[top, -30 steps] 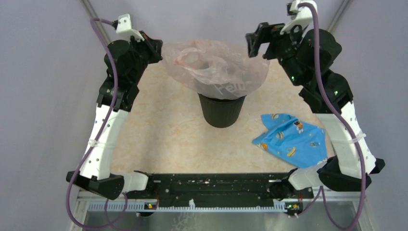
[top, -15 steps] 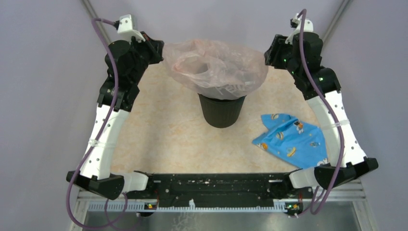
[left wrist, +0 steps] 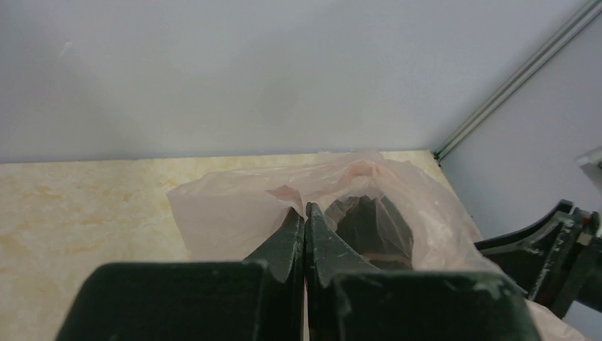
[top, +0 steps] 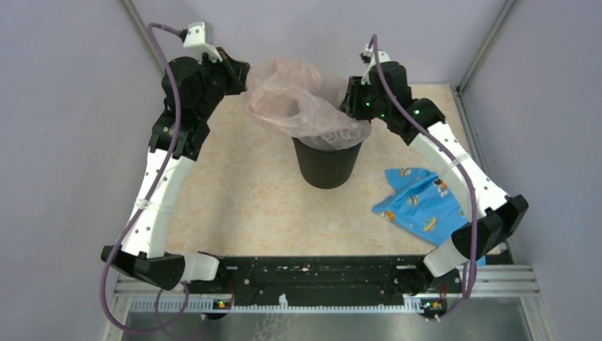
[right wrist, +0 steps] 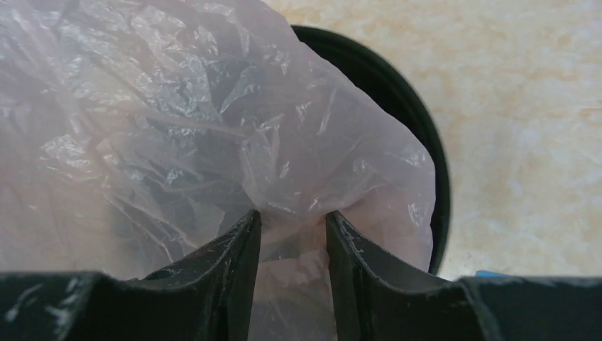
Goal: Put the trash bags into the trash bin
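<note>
"Where was the bag?"

"Above the marbled table [top: 241,206], the pink trash bag [top: 298,106] billowed over the mouth of the black trash bin [top: 326,167]. A blue printed cloth [top: 426,206] lay apart, to the right."

"And the grippers?"

"The left gripper [left wrist: 304,213] was pressed tight on the bag's edge. The right gripper [right wrist: 292,220] had its jaws partly apart around a fold. Whether it pinched couldn't be told."
</note>
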`<state>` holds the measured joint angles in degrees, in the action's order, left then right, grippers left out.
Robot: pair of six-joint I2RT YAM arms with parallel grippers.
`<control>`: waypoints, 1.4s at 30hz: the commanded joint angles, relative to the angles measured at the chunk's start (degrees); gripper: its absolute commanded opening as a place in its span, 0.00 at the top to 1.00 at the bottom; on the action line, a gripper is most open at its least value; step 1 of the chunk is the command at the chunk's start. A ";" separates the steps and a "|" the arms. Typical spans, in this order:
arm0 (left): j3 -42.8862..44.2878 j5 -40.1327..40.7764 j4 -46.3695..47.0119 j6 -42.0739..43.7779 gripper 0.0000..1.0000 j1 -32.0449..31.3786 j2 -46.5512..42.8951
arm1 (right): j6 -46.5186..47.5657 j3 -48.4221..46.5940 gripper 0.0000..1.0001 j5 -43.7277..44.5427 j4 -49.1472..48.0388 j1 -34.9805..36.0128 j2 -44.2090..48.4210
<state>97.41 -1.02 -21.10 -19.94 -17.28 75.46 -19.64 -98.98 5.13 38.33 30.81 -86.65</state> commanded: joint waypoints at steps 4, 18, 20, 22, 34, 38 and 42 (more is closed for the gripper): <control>2.26 -3.38 1.71 1.14 1.00 0.23 0.39 | -1.34 1.47 0.61 -0.20 -4.21 1.82 -3.86; 2.19 -9.48 4.65 -0.72 1.00 0.23 1.75 | 1.16 -2.50 0.46 4.19 -0.03 1.81 -1.65; 2.10 -10.63 5.10 -1.23 1.00 0.23 2.08 | 1.63 -3.47 0.39 3.79 0.78 1.83 -0.26; 1.94 -11.62 5.60 -1.80 1.00 0.23 2.35 | 2.23 -4.22 0.33 3.30 1.65 1.86 0.98; 1.40 -15.96 9.21 -4.35 1.00 0.05 2.84 | 11.84 -7.03 0.10 -11.21 1.15 2.53 7.66; 1.47 -17.03 10.05 -5.17 1.00 0.05 3.09 | 15.58 -4.69 0.08 -18.35 1.75 3.06 9.58; 1.56 -17.12 10.21 -5.32 1.00 -0.03 3.07 | 15.92 -1.03 0.10 -21.19 2.52 3.20 12.73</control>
<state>97.62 -16.69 -14.70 -24.36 -17.28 78.30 -6.42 -102.65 -9.67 40.34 33.47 -77.65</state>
